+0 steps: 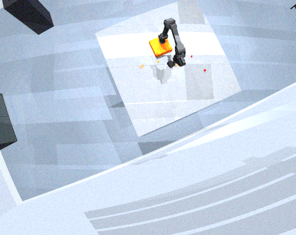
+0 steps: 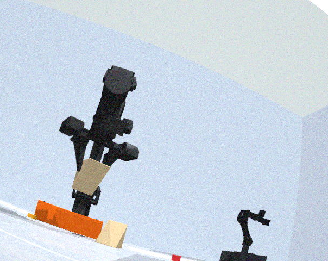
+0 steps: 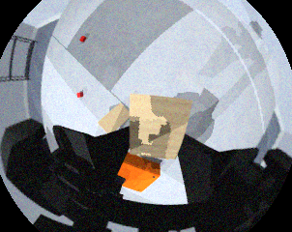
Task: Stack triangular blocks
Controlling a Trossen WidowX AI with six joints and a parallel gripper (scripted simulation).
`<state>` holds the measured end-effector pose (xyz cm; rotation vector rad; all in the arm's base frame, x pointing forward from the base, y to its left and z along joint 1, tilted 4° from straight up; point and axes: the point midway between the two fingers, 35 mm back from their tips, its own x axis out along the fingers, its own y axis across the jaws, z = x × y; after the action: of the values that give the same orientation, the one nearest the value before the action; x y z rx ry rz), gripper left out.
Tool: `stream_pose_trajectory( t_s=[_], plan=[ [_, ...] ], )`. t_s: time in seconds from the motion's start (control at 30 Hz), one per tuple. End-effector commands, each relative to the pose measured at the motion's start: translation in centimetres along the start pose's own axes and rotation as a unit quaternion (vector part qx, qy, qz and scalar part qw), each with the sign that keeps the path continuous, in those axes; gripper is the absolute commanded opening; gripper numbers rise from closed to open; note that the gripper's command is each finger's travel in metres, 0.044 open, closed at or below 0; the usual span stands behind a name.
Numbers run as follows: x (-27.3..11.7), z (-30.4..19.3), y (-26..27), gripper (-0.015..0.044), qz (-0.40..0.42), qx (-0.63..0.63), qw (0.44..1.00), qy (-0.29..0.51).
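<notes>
My gripper [image 2: 92, 166] [image 3: 155, 130] is shut on a tan triangular block [image 2: 90, 180] [image 3: 180, 128] and holds it well above the table [image 1: 148, 96]. In the exterior view the held block hangs tilted between the fingers. The other triangular block [image 2: 110, 234] [image 3: 113, 119] rests on the table, below and to the right of the held one in the exterior view. The two blocks are apart. In the wrist view the held block hides part of the lower one's surroundings. In the top view a tan patch shows beneath the gripper; which block it is, I cannot tell.
An orange box [image 1: 156, 49] [image 2: 68, 222] [image 3: 138, 180] stands around the arm's base. Two red cubes [image 1: 191, 56] [image 1: 204, 70] [image 3: 82, 39] [image 3: 79, 94] lie to one side. A small yellow-orange block [image 1: 158, 61] [image 2: 32, 216] and a light orange block [image 1: 141, 66] lie on the other.
</notes>
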<state>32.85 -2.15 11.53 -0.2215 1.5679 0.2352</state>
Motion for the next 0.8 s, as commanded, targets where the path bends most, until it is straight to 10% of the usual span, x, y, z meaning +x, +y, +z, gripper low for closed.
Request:
stream_pose_trajectory(
  t_s=[0.0,0.77],
  plan=[
    [-0.2,0.2,0.3,0.0000,-0.002,-0.069,0.998,0.001],
    [-0.9,0.8,2.5,0.0000,0.002,-0.453,0.891,0.005]
  ],
)
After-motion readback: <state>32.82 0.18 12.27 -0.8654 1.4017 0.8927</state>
